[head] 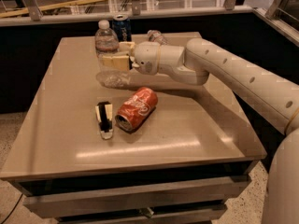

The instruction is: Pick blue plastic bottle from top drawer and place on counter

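The jaws are at the far-left part of the table (196, 139), opening around the middle of the blue plastic bottle (106, 43), with one pale finger (117, 61) lying over the front of its body. The arm (243, 78) comes in from the right, low and nearly level. That suits a side-on grip around the waist, which keeps the bottle upright and leaves its base free to meet the surface first. The bottle stands cap-up over the table, just in front of a blue soda can (123, 27). I cannot tell whether its base is resting on the glossy top or hanging just above it, since the clear lower part blends with its own reflection. The spot looks sensible, being apart from the red cola can (136, 108) lying on its side nearer the middle and from the small black-and-white item (104, 120) beside that can. The top drawer (140, 197) shows below the table edge as a plain pale front, so the taking-out seems done and the setting-down is the step in hand. The bottle is small, clear and ribbed, with a white cap and a narrow dark label band under the shoulder. It looks light and thin-walled, so I judge it would dent under a hard squeeze and could tip if let go off balance.
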`<action>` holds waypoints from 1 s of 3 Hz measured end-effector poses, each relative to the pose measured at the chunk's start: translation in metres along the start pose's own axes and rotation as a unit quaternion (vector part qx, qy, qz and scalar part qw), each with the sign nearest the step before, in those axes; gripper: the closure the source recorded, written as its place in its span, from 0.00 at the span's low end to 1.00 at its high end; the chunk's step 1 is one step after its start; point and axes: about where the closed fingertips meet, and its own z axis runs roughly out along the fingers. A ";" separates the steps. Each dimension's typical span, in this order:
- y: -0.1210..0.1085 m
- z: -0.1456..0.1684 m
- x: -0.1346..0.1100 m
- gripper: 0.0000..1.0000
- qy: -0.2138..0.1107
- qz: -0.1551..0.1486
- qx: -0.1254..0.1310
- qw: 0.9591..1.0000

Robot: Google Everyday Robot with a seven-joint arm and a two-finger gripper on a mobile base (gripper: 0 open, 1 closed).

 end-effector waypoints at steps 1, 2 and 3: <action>0.000 0.000 0.000 0.58 0.000 0.000 0.000 1.000; 0.000 0.000 0.000 0.35 0.000 0.000 0.000 1.000; 0.000 0.000 0.000 0.12 0.000 0.000 0.000 1.000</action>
